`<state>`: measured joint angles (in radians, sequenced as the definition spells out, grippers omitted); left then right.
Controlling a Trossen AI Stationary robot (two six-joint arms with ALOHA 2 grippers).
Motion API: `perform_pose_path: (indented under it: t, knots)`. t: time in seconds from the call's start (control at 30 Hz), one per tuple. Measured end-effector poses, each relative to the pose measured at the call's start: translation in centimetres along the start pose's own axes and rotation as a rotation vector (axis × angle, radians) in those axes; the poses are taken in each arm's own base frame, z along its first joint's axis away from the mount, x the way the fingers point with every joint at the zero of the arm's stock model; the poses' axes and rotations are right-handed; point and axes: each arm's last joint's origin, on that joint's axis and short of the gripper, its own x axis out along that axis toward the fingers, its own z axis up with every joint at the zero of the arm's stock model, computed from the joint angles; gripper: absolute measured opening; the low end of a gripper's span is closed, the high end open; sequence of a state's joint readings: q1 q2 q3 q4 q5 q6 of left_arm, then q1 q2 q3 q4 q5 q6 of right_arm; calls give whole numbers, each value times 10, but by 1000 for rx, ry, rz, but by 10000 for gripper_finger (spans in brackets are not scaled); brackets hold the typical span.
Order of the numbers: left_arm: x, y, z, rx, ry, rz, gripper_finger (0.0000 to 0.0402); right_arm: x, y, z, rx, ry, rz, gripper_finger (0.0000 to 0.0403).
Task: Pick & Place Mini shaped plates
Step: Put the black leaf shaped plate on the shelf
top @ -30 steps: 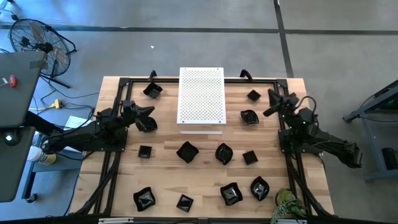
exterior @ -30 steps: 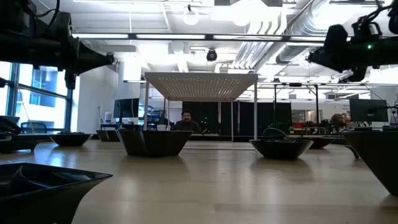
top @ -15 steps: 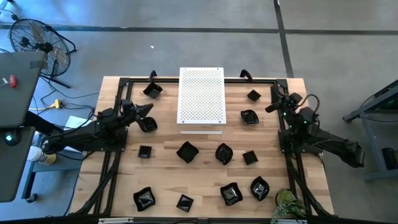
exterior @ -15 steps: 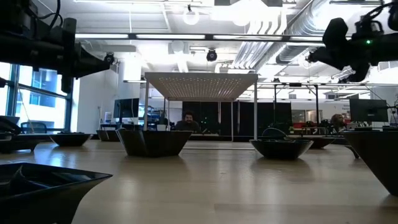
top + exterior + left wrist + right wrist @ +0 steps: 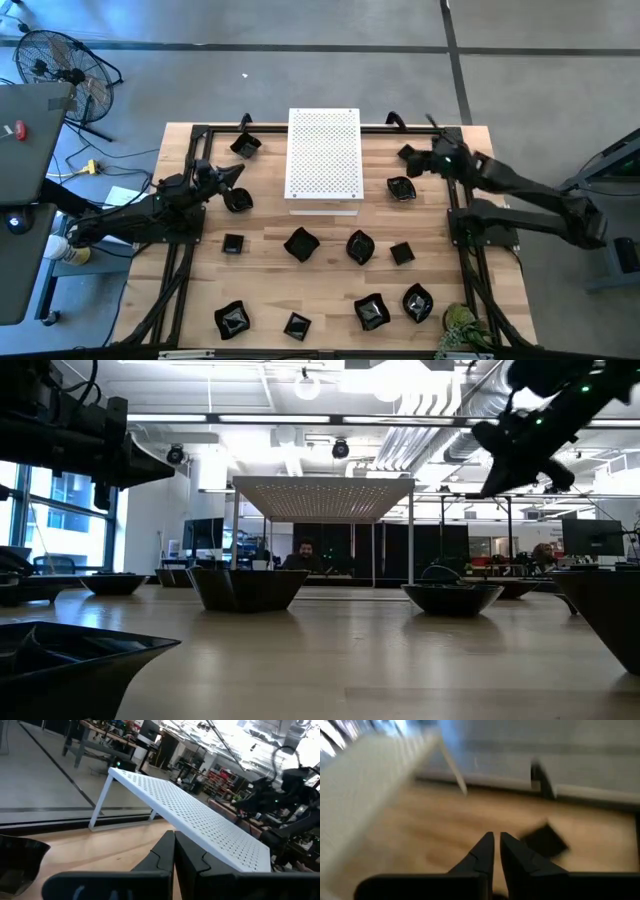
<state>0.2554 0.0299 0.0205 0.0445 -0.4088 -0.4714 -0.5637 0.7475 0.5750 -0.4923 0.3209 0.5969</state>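
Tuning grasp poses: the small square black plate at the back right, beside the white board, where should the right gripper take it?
Probably on the rim. The square plate lies flat and alone on the table, apart from the white board, so come straight down and pinch one straight edge, one finger inside, one outside. The right gripper hangs close beside it, fingers nearly together; they'd need to open first.

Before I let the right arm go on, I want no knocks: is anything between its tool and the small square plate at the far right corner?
Nothing visible: the right tool hangs high by the square plate, only air between.
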Motion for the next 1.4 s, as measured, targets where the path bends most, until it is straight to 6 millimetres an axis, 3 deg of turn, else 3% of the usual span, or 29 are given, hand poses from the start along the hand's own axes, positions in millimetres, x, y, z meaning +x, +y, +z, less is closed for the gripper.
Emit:
perform_pose_path:
  t: [0.3,0.53,0.83,1.4]
  knots:
    - [0,2,1,-1,-32,63,1,48,-7,1,30,360,34,123]
    - [0,2,1,0,-28,59,1,79,-22,-10,-38,545,4,136]
    - [0,2,1,-3,-27,59,1,105,-34,-24,-116,704,22,107]
    - [0,2,1,31,-31,74,1,111,-35,-27,-102,746,85,3]
